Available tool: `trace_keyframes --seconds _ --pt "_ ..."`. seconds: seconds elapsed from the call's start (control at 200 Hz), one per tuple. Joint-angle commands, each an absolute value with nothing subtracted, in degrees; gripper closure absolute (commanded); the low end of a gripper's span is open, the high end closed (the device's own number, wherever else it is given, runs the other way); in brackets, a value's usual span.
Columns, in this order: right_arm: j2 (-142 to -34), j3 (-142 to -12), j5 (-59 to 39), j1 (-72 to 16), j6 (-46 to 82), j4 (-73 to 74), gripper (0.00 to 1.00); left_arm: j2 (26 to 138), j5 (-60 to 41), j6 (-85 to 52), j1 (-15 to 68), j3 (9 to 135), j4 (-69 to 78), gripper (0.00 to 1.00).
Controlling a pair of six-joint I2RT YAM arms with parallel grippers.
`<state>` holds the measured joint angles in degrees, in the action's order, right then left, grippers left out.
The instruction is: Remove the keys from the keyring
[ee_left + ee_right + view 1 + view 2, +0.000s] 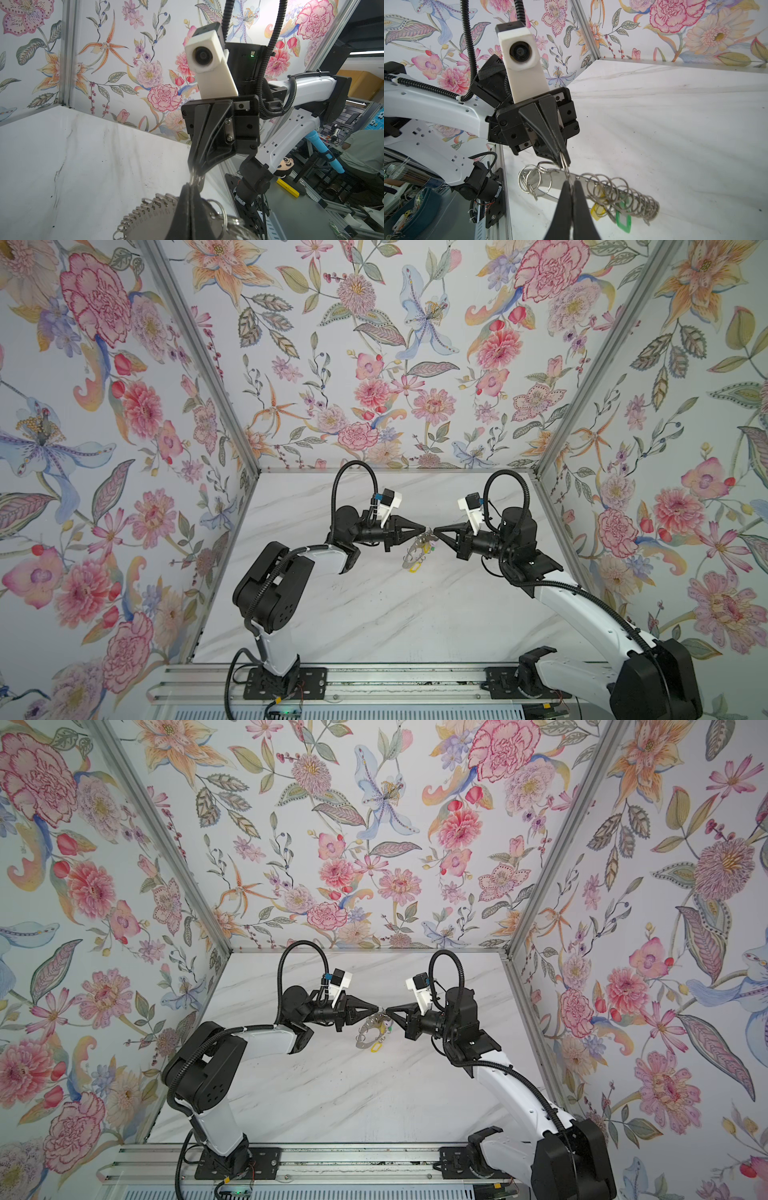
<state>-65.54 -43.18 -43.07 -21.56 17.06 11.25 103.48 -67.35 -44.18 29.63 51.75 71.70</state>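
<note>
Both are pinched shut. Left gripper (424,528) and right gripper (435,530) meet tip to tip on what looks like one wire ring (566,166) at the keyring (414,551) rim. It hangs just under the tips, keys (623,220) dangling below. I reckon that's for prying the ring open.

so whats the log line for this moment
left end effector: shut on keyring rim | right end effector: shut on keyring rim | keys: hanging on keyring

One keyring (149,225), several tagged keys (623,220), two robot arms (274,585)
</note>
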Motion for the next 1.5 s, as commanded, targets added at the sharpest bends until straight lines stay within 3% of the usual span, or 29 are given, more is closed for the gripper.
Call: trace_keyframes --seconds 0.0,0.255,0.445,1.491 --pt "-62.6 -45.89 -41.02 -21.34 17.6 9.54 1.0 101.87 -66.12 -42.55 27.6 50.46 73.37 1.0" --pt "-61.9 -49.01 -38.4 -24.92 15.98 5.57 1.0 102.2 -68.39 -42.39 27.87 49.62 77.22 1.0" --pt "-61.64 -51.23 -35.59 -27.79 13.49 1.54 1.0 108.49 -72.04 -60.32 27.77 50.93 102.43 1.0" --pt "-58.7 -56.32 -22.38 -38.51 5.26 -9.87 1.0 108.91 -73.57 -61.13 28.21 52.32 102.55 1.0"
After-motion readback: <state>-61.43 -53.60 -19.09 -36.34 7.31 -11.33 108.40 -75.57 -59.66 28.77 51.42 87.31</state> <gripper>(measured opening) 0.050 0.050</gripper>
